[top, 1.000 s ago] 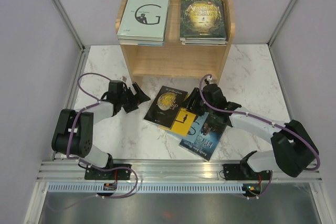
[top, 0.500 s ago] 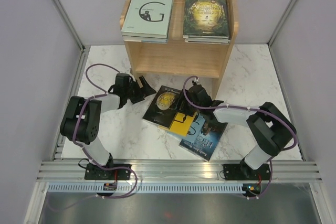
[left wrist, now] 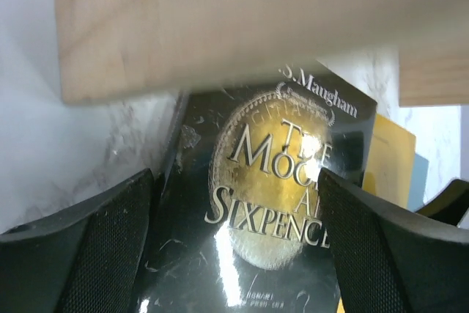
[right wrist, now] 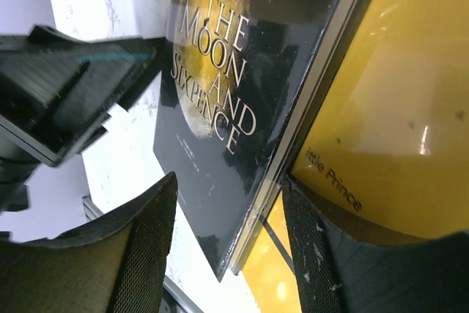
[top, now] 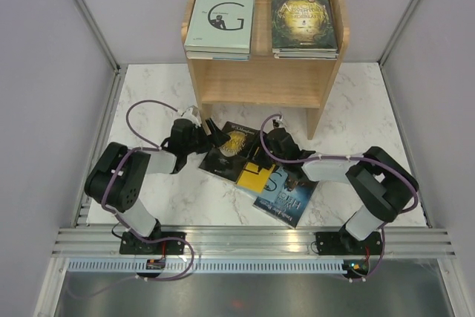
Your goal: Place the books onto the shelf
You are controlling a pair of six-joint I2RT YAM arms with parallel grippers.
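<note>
Four on the desk (top: 356, 124): black book (top: 231, 146) "The Moon and Sixpence", yellow book (top: 257, 174) "Little Prince", two blue books (top: 286, 194). The shelf (top: 260, 83), at 12 o'clock, bears two stacks: "G" stack (top: 220, 21), dark stack (top: 303, 21). Left tool (left wrist: 234, 181) and right tool (right wrist: 229, 181): jaws apart.

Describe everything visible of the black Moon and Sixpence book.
The black book is a glossy, scuffed paperback: a gold moon disc behind pale title lettering, with Maugham's name above. It lies flat, face up and askew on the marble table before the shelf, its right edge against the yellow book. The left gripper and right gripper, both open, sit at its sides.
</note>
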